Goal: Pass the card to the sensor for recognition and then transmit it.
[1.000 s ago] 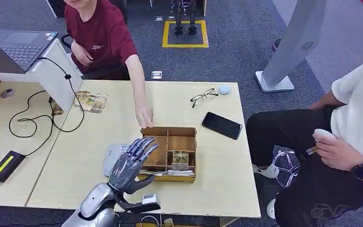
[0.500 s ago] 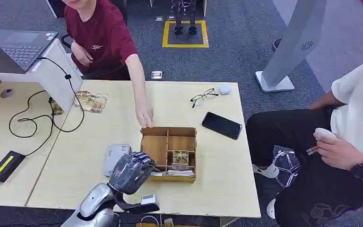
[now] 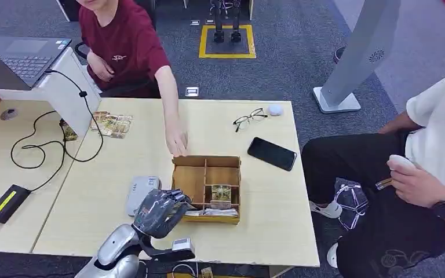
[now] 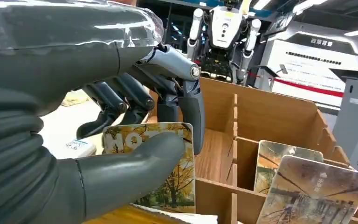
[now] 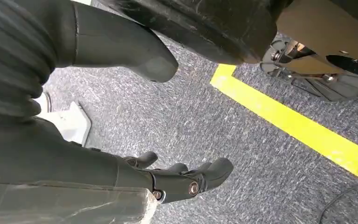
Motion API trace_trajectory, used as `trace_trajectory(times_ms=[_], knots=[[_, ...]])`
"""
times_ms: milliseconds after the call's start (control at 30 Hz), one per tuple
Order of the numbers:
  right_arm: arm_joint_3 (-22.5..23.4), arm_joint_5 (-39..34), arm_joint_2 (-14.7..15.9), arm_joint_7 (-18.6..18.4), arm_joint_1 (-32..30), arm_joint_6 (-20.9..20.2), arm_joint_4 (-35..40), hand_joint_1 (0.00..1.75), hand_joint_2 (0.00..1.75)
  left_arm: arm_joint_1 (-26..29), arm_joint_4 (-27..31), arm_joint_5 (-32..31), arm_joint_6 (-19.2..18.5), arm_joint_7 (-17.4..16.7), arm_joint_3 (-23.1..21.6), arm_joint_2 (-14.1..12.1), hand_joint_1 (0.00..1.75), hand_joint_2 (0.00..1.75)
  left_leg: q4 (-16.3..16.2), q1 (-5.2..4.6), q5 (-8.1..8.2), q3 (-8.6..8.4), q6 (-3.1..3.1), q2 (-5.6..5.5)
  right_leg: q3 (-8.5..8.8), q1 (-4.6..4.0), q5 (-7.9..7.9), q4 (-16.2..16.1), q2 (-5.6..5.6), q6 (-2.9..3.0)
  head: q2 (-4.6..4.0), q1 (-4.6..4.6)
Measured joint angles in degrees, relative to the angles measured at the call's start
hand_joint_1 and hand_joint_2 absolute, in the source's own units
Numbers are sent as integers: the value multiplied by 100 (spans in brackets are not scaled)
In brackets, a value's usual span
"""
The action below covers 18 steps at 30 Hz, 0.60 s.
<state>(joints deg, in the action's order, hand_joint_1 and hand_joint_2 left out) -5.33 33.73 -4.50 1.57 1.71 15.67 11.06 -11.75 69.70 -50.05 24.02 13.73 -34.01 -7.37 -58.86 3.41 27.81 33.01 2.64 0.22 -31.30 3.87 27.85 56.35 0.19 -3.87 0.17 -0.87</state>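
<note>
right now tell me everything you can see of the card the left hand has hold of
The card is a flat rectangle with rounded corners, printed with yellow-leaved trees and pale lettering across its top. It stands nearly upright at the near edge of the wooden box, pinched by the left hand, thumb across its printed face and darker fingers curled behind. Its lower edge meets the box's front wall. Two similar cards stand in neighbouring compartments.

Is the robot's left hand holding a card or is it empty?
Holding one. In the left wrist view, the left hand pinches a tree-picture card between thumb and fingers, beside the wooden box.

glasses (image 3: pixel 249 119) | phone (image 3: pixel 272 153) | laptop (image 3: pixel 17 58) | person's hand (image 3: pixel 177 142) at box edge
</note>
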Motion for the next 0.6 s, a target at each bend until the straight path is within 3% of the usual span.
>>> trace_trajectory(times_ms=[433, 600], knots=[[13, 63, -7, 0, 0, 2, 0, 0, 175, 18, 61, 208, -9, 122, 0, -26, 175, 175, 0, 0, 0, 0, 0, 0, 0, 0, 0, 0, 0, 0, 0, 2], [33, 68, -7, 2, -7, 20, 0, 0, 175, -68, 610, 623, -254, 133, 61, -142, 175, 175, 0, 0, -2, 0, -2, -1, 0, 0, 0, 0, 0, 0, 0, 2]])
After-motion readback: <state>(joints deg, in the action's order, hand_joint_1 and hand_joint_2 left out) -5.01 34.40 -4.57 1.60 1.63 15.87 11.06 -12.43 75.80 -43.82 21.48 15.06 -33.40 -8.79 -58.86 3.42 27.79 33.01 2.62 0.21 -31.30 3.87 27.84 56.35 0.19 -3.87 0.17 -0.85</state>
